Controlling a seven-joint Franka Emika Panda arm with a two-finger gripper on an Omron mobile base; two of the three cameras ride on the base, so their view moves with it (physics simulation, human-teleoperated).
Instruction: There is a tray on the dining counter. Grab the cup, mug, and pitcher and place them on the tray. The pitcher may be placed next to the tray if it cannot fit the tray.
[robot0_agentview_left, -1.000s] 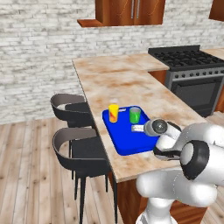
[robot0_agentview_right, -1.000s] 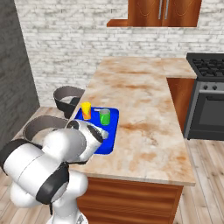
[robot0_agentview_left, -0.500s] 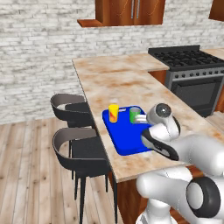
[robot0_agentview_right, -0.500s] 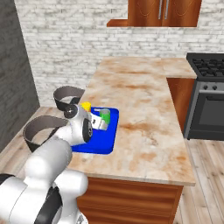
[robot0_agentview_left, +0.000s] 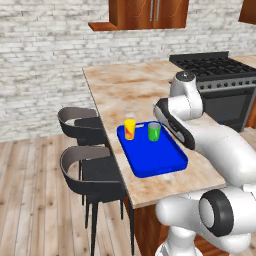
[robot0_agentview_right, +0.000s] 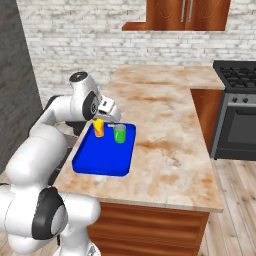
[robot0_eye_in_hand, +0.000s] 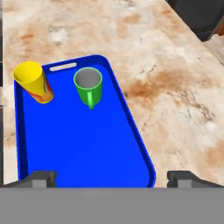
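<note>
The blue tray (robot0_agentview_left: 152, 157) (robot0_agentview_right: 102, 157) (robot0_eye_in_hand: 78, 144) lies on the dining counter (robot0_agentview_left: 125, 90) (robot0_agentview_right: 165, 130) near its stool-side edge. The yellow cup (robot0_agentview_left: 130, 129) (robot0_agentview_right: 99, 128) (robot0_eye_in_hand: 34, 82) and the green mug (robot0_agentview_left: 154, 131) (robot0_agentview_right: 119, 133) (robot0_eye_in_hand: 89, 85) stand upright side by side at the tray's far end. My gripper (robot0_agentview_right: 111, 114) (robot0_eye_in_hand: 112, 179) hangs above the tray, looking down on it, open, with nothing between its fingertips (robot0_eye_in_hand: 41, 178). The pitcher is out of view.
Two dark stools (robot0_agentview_left: 82, 122) (robot0_agentview_left: 92, 167) stand along the counter's left edge. A black stove (robot0_agentview_left: 215, 70) (robot0_agentview_right: 240, 100) adjoins the counter on the right. Bare marbled counter stretches beyond and to the right of the tray (robot0_eye_in_hand: 175, 87).
The hand has risen from low beside the mug to well above the tray, and the arm has swung upright. Cup and mug stay put; the jaws remain open.
</note>
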